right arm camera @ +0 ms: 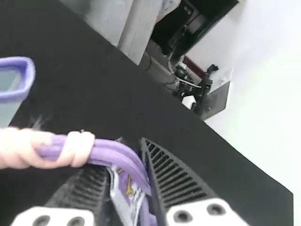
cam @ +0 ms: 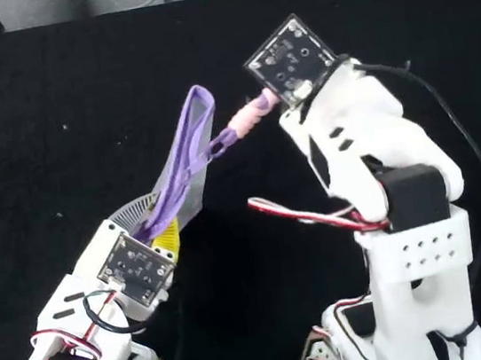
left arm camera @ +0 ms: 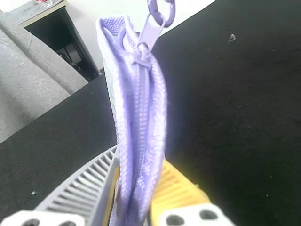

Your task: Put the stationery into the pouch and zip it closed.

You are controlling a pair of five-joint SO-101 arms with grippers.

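Work is judged not yet done: the slider point(left arm camera: 140, 52) is seen about midway along the purple pouch point(cam: 185, 156). It is held over the desk point(cam: 54, 126), its low end squeezed by the left pincer point(cam: 166, 235). Its zip strap point(cam: 246, 121) is clamped in the right pincer point(cam: 276, 103).

The pouch point(cam: 185, 156) hangs above the table point(cam: 51, 108), stretched between the two grippers. The left gripper point(cam: 165, 231), nearer the arm bases, clamps its lower end; the right gripper point(cam: 307, 65), farther back and rightward, grips the zip pull point(cam: 242, 124) about midway along the pouch
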